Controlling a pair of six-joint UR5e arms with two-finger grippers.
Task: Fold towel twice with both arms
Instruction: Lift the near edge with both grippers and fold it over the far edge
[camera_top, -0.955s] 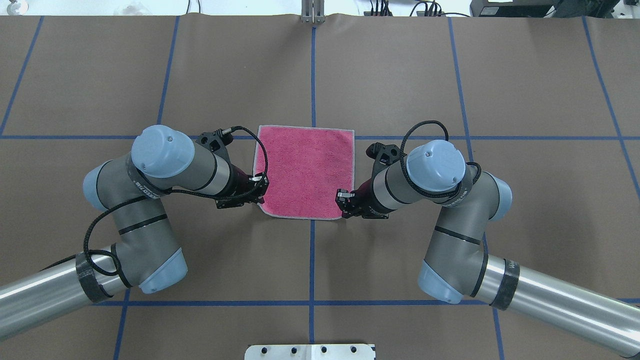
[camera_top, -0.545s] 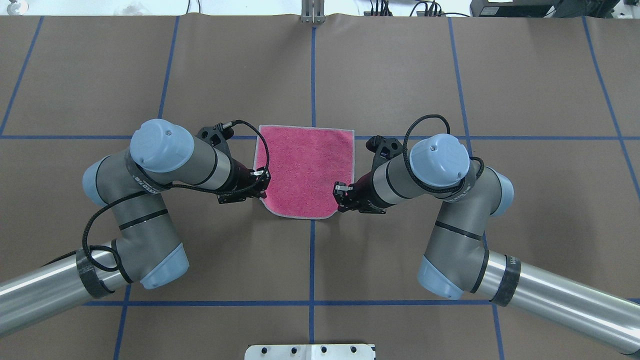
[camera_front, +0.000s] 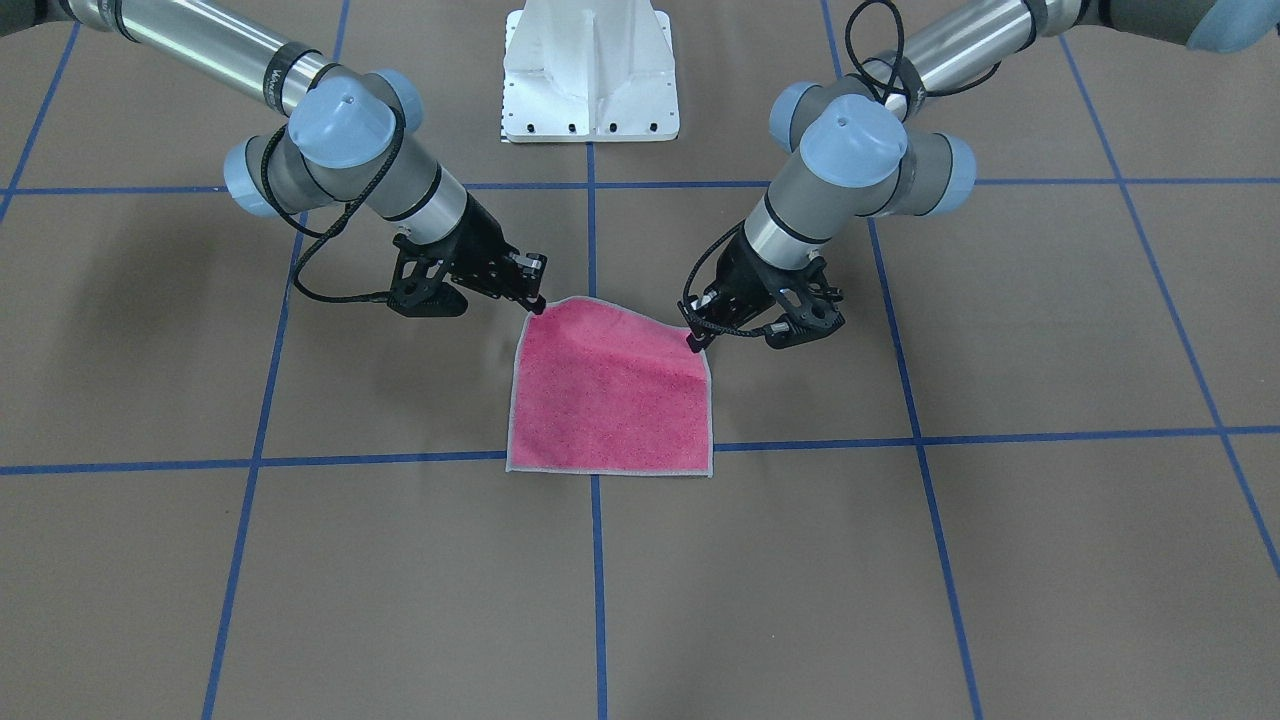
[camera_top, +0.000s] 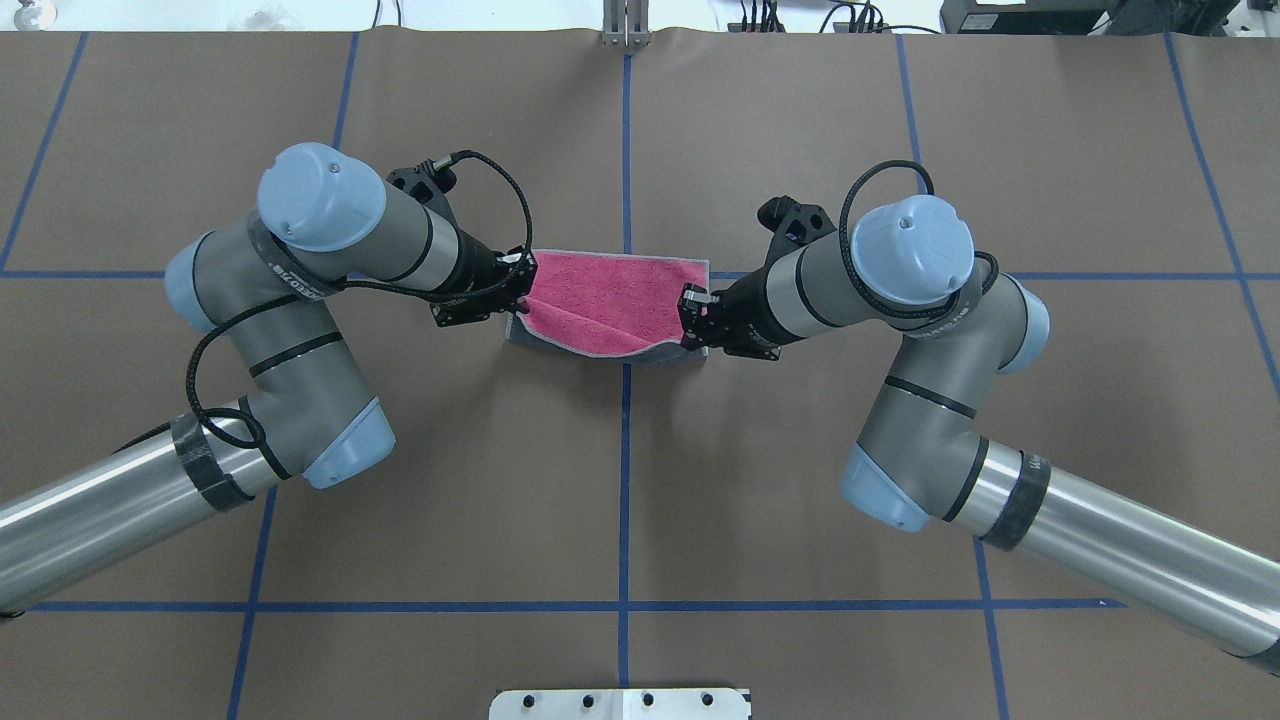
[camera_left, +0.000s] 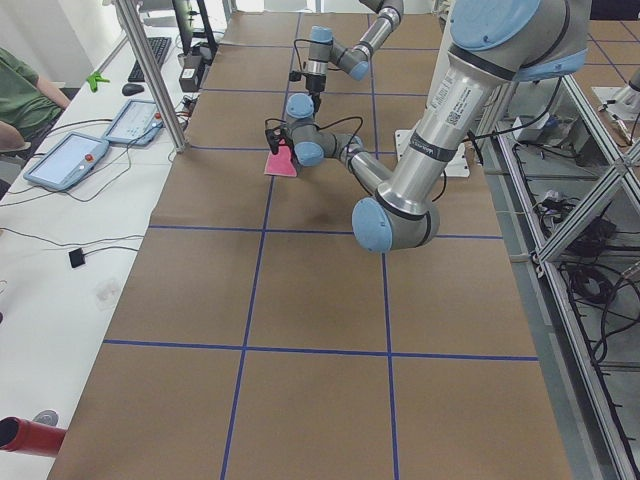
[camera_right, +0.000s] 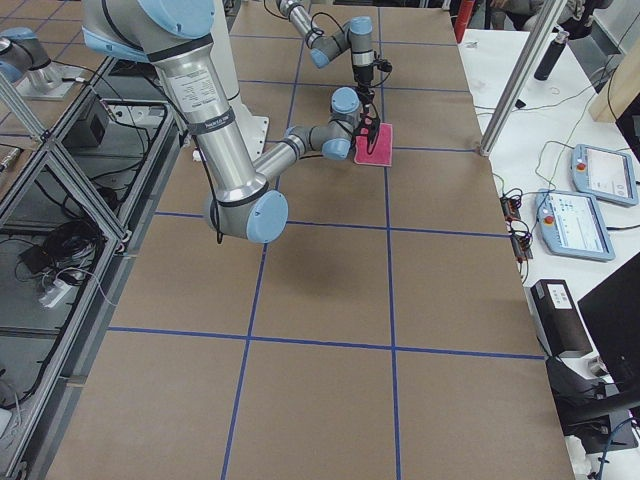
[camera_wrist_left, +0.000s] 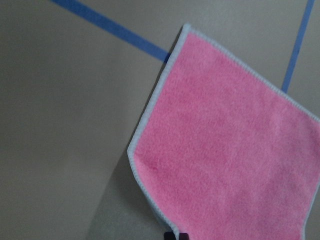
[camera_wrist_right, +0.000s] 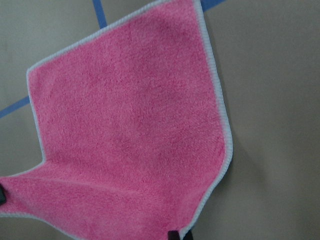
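Our left gripper and right gripper each have their jaws clamped on a near corner of the pink towel, which a second ago lay flat on the brown paper table. Now both corners are lifted and carried toward the far edge — the cloth sags between them, its grey underside showing below the raised hem, the far edge resting by the blue tape line. We judge the first fold about half done: the corners are not yet laid down.
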